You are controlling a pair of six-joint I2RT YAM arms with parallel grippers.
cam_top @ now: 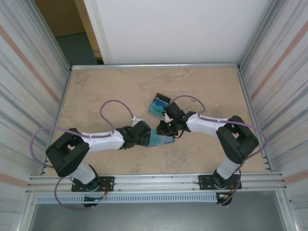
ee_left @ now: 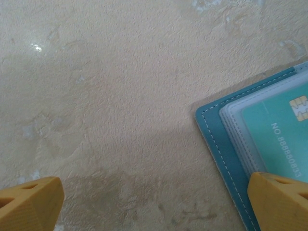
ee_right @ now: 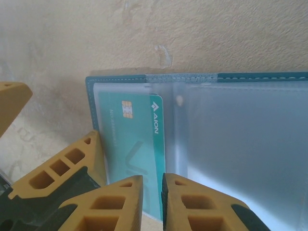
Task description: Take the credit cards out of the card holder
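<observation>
The wallet (cam_top: 162, 140) lay open on the table (ee_left: 120, 96). The left gripper (ee_left: 154, 202), spread wide, had one finger (ee_left: 279, 202) at its corner, maybe to hold it down, while the right gripper (ee_right: 153, 202) was closing over the green card's edge.

One card holder (ee_right: 240, 139), one card (ee_right: 137, 139) inside — one small pile of cards

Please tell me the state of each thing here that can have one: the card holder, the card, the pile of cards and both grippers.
card holder: open, lying flat, lining up.
teal credit card: mostly inside its pocket, one long edge out.
pile of cards: on the table, teal, blue and black, overlapping.
left gripper: wide open, one finger at the card holder's edge.
right gripper: almost shut, closing over the teal credit card's edge.
</observation>
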